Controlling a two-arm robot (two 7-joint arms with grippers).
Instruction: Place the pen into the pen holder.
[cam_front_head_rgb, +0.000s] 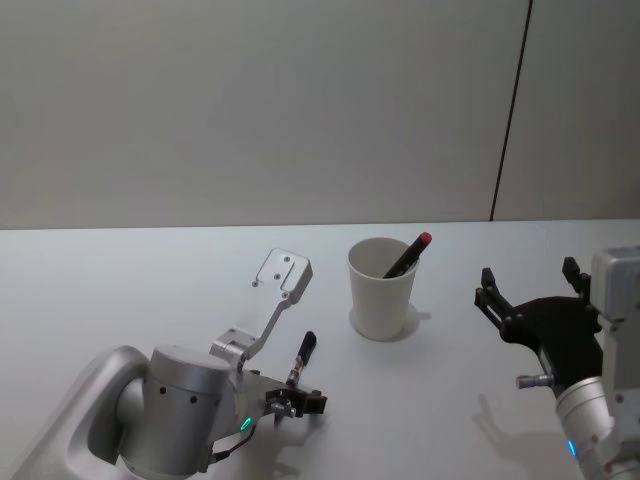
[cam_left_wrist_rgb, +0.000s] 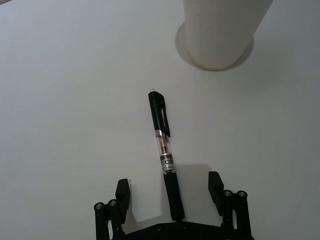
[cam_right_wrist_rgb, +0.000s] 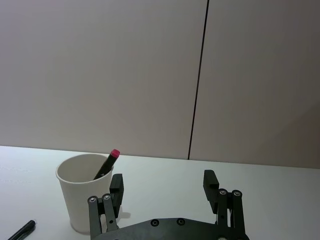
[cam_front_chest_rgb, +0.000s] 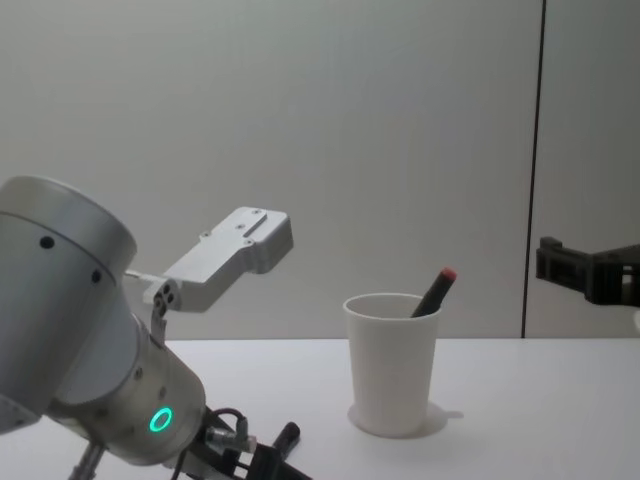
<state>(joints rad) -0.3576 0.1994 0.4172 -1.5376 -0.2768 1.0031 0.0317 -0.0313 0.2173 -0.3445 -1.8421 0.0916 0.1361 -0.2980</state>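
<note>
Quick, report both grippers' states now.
Left gripper: open, straddling the black pen, not gripping it.
Right gripper: open, empty.

You've got a matt white paper pen holder (cam_front_head_rgb: 381, 288), smooth wall. The pen (cam_left_wrist_rgb: 164, 150) on the table (cam_left_wrist_rgb: 60, 100) is glossy black plastic w/ a clear barrel section. Tabletop looks smooth, matt white. Left gripper (cam_left_wrist_rgb: 169, 182) & right gripper (cam_right_wrist_rgb: 163, 178): matt black plastic, small shiny metal screws. Left arm shell (cam_front_head_rgb: 185, 400): satin silver metal.
</note>
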